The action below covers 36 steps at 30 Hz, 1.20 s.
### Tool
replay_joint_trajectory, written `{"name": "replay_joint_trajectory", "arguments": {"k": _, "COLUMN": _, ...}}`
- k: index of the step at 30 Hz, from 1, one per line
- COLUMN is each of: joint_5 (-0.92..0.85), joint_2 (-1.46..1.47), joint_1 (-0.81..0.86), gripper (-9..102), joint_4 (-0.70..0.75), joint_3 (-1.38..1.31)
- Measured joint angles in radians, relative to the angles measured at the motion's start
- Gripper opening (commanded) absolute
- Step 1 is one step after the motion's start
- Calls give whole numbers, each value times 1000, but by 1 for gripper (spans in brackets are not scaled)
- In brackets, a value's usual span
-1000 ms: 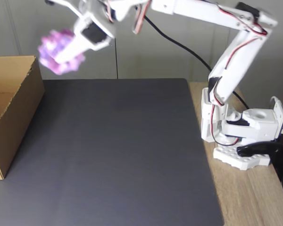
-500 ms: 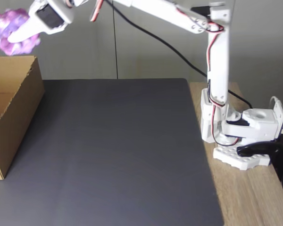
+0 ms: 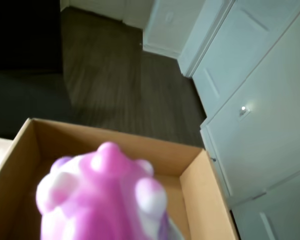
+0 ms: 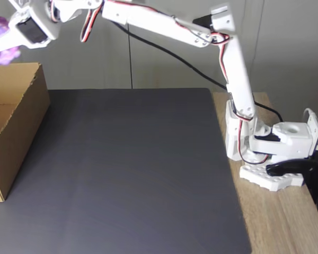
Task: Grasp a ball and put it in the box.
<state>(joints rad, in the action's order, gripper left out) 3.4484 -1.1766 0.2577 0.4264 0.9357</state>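
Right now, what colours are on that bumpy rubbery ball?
The bumpy ball is marbled pink, white and some purple, clearest in the wrist view.

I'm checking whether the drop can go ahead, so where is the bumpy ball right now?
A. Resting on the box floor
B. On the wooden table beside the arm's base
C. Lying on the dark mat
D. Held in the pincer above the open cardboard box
D: the fixed view shows the pincer holding the ball up over the cardboard box, and the wrist view shows the ball above the box's open inside.

ball (image 4: 1,33) blurred, box (image 4: 10,106) cut off, fingers perhaps hidden
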Motion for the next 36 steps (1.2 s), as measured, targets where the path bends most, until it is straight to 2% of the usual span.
{"name": "replay_joint_trajectory", "arguments": {"k": 10, "joint_5": -3, "joint_2": 144, "joint_1": 2, "gripper": 8, "joint_4": -322, "joint_3": 0}}
{"name": "replay_joint_trajectory", "arguments": {"k": 17, "joint_5": 2, "joint_2": 227, "joint_1": 6, "gripper": 8, "joint_4": -420, "joint_3": -15}}
{"name": "replay_joint_trajectory", "arguments": {"k": 25, "joint_5": 17, "joint_2": 431, "joint_1": 12, "gripper": 9, "joint_4": -422, "joint_3": -247}}
{"name": "replay_joint_trajectory", "arguments": {"k": 32, "joint_5": 18, "joint_2": 664, "joint_1": 14, "gripper": 13, "joint_4": -290, "joint_3": -620}}
{"name": "replay_joint_trajectory", "arguments": {"k": 36, "joint_5": 18, "joint_2": 723, "joint_1": 14, "gripper": 18, "joint_4": -242, "joint_3": -723}}
